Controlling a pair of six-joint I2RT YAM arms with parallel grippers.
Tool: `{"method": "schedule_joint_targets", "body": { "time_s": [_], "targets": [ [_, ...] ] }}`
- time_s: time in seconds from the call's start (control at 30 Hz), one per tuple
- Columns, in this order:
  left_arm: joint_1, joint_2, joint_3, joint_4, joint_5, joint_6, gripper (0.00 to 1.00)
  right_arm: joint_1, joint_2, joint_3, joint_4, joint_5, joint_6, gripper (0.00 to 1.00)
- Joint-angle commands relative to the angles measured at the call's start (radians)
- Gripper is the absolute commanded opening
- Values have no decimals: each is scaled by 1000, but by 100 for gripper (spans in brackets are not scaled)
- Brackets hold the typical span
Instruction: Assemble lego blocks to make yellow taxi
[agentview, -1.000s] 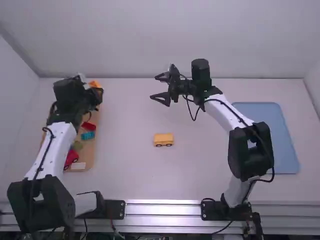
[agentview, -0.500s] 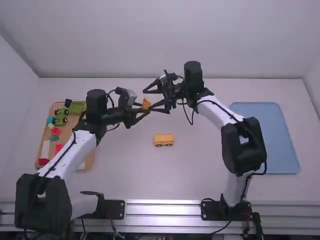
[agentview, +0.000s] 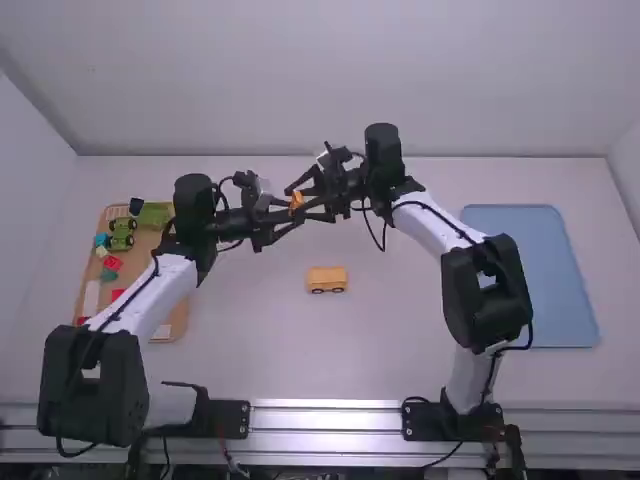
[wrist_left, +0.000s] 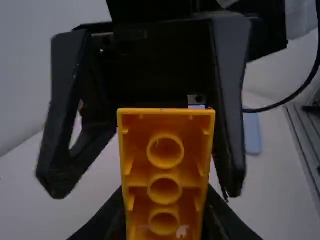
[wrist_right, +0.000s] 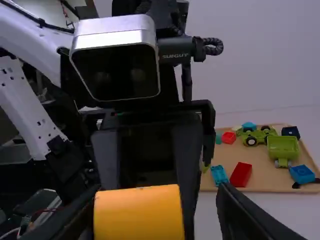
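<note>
High view, I see the yellow car (agentview: 327, 280) on the table (agentview: 400, 350); left wrist view, my left claw (wrist_left: 162, 212) grips the orange brick (wrist_left: 165, 172); right wrist view, my right claw (wrist_right: 159, 189), spread around it, should close for a likely handover.

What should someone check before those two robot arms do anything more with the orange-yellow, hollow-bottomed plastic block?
1. Left gripper has the orange-yellow block between closed fingers: ok.
2. Right gripper is open, its fingers on either side of the block: ok.
3. The block is centred between the right gripper's fingers: not ok; it sits clearly nearer one of them.
4. Right gripper has its own hold, so the left could let go: not ok.
5. The yellow plastic car base stands upright on its black wheels on the white table: ok.
6. The block will fit that base: cannot tell.
</note>
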Motion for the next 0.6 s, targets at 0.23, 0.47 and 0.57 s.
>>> {"method": "schedule_joint_targets", "body": {
  "time_s": [0.23,0.47,0.57],
  "targets": [
    [3,77,-8,139,35,-119,4,-1,5,4,31,-41,-13,43],
    [15,82,-8,139,35,-105,2,-26,5,5,31,-41,-12,38],
    [9,82,-8,139,34,-105,2,-28,5,5,27,-40,-12,34]
  ]
}}
